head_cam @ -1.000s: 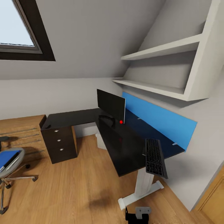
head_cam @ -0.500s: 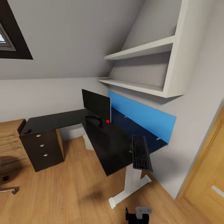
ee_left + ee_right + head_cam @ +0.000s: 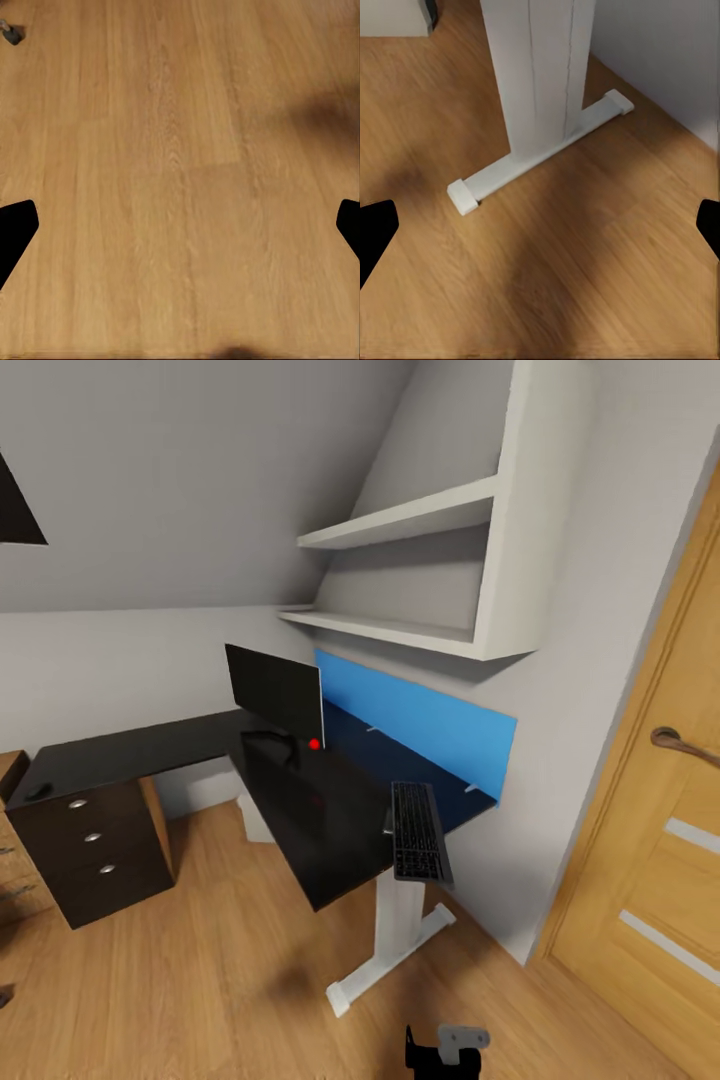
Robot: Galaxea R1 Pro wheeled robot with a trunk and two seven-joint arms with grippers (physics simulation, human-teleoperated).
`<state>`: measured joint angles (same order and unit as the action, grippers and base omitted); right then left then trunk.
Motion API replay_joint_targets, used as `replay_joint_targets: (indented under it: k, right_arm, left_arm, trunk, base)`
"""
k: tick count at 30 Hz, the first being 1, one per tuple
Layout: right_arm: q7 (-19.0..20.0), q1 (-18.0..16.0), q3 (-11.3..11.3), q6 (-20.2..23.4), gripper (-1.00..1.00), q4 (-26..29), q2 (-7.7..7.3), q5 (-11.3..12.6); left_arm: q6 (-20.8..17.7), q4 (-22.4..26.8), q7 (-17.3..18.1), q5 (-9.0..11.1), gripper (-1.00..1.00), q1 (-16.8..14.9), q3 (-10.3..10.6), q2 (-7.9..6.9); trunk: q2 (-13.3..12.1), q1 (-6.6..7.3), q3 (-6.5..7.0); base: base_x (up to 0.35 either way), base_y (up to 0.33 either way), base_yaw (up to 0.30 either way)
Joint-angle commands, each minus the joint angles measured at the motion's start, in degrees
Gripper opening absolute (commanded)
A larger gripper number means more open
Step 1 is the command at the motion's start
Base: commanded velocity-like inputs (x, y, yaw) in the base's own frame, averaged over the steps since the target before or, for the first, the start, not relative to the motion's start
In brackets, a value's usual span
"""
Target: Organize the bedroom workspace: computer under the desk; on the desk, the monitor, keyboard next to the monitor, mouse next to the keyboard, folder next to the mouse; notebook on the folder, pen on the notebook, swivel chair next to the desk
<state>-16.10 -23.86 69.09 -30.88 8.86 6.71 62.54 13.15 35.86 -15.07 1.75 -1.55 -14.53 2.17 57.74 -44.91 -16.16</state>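
Observation:
The black L-shaped desk [image 3: 300, 810] stands against the wall with the blue back panel. A black monitor [image 3: 273, 693] stands on it near the corner. The black keyboard [image 3: 417, 844] lies at the desk's near right end, partly overhanging the edge. A small dark object that looks like the mouse [image 3: 38, 792] rests on the desk's far left end. A white case [image 3: 254, 819] stands under the desk. My left gripper [image 3: 180, 232] is open over bare wood floor. My right gripper [image 3: 540, 232] is open above the floor by the desk's white leg [image 3: 540, 75].
A wooden door [image 3: 650, 840] with a handle is at the right. A dark drawer unit [image 3: 90, 855] sits under the desk's left end. White shelves [image 3: 400, 575] hang above the desk. A chair caster [image 3: 9, 31] shows in the left wrist view.
The head view has swung to the right. The swivel chair and window have almost left the picture and the door has come in. The things on the desk have not moved.

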Motion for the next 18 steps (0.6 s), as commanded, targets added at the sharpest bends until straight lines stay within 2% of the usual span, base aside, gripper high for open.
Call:
replay_joint_targets:
  k: [1, 5, 13, 15, 16, 18]
  right_arm:
    - [-0.4, 0.0, 0.5, -0.1, 1.00, 0.0, -0.01, 0.2]
    - [-0.4, 0.0, 0.6, -0.4, 1.00, -0.1, -0.21, 0.0]
    - [-0.4, 0.0, 0.8, -0.6, 1.00, -1.2, -0.20, -0.1]
    - [-0.4, 0.0, 0.8, -0.6, 1.00, -1.2, -0.04, -0.1]
    - [-0.4, 0.0, 0.8, -0.9, 1.00, -1.1, 0.14, -0.1]
    - [-0.4, 0.0, 0.8, -1.3, 1.00, -1.1, 0.13, -0.1]
  left_arm:
    - [0.2, 0.0, 0.0, 0.2, 1.00, 0.0, -0.1, 0.04]
    - [0.2, 0.0, 0.0, 0.2, 1.00, 0.0, -0.1, 0.03]
    - [-0.2, 0.0, 0.0, 0.2, 1.00, 0.0, -0.1, -0.09]
    - [-0.8, 0.0, 0.0, 0.2, 1.00, 0.0, -0.1, -0.12]
    - [-2.9, 0.0, 0.1, 0.3, 1.00, 0.0, -0.1, -0.17]
    - [-4.3, 0.0, 0.1, 0.9, 1.00, 0.0, -0.1, -0.20]
  trunk:
    - [0.5, -0.20, -0.26]
    - [2.1, -1.07, -0.98]
    - [5.3, -2.83, -2.41]
    - [6.1, -3.27, -2.77]
    - [6.5, -3.49, -2.95]
    - [7.3, -3.93, -3.31]
  base:
    - [-0.323, -0.023, -0.022]
    - [-0.252, -0.076, -0.010]
    - [-0.026, -0.012, -0.001]
    - [-0.003, -0.001, 0.000]
    - [-0.001, 0.000, -0.048]
    - [0.000, 0.000, -0.041]
